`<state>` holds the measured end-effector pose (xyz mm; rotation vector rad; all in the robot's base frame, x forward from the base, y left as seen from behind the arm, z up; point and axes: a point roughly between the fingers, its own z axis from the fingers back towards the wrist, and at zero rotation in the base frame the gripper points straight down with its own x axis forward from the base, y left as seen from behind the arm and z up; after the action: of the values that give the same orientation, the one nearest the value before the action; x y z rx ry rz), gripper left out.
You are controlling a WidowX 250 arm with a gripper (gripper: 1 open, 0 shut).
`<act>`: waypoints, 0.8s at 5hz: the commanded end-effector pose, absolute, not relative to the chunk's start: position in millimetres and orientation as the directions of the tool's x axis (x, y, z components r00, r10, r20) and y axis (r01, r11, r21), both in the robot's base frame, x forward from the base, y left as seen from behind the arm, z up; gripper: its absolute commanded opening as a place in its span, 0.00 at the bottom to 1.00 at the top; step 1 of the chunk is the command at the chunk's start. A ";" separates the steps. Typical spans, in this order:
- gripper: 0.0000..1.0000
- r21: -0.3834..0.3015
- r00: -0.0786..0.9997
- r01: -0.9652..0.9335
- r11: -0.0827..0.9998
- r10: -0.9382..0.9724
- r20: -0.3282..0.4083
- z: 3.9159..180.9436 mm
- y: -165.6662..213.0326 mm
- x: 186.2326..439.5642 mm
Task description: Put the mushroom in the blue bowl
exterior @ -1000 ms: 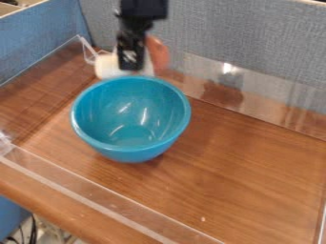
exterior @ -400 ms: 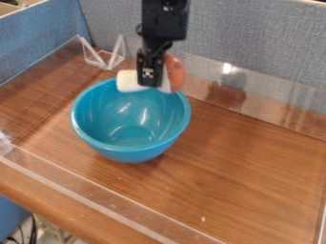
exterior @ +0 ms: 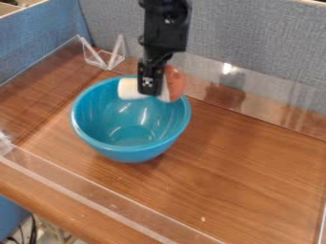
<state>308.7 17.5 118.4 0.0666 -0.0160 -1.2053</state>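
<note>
Below the grey partition, the wooden desk [exterior: 242, 181] is supporting the blue bowl [exterior: 128, 143], with a white wire rack [exterior: 97, 54] standing behind it. Above the bowl's far rim, the black pincer [exterior: 154, 78] is holding the mushroom [exterior: 174, 82], its cream stem and reddish cap lying sideways. Placement is apparently underway; the next move is calling for centring over the opening, lowering slightly, then releasing.

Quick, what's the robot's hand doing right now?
Gripper: closed, holding the mushroom at the far side of the blue bowl.
</note>
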 end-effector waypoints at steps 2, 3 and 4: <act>0.00 0.108 0.334 0.937 0.331 -0.942 -0.018 129.3 23.2 322.2; 0.00 0.104 0.319 0.943 0.315 -0.948 -0.024 127.2 24.2 325.5; 0.00 0.101 0.302 0.949 0.298 -0.953 -0.029 125.9 24.6 328.9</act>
<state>321.5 20.2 109.2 0.0650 0.0093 -1.2759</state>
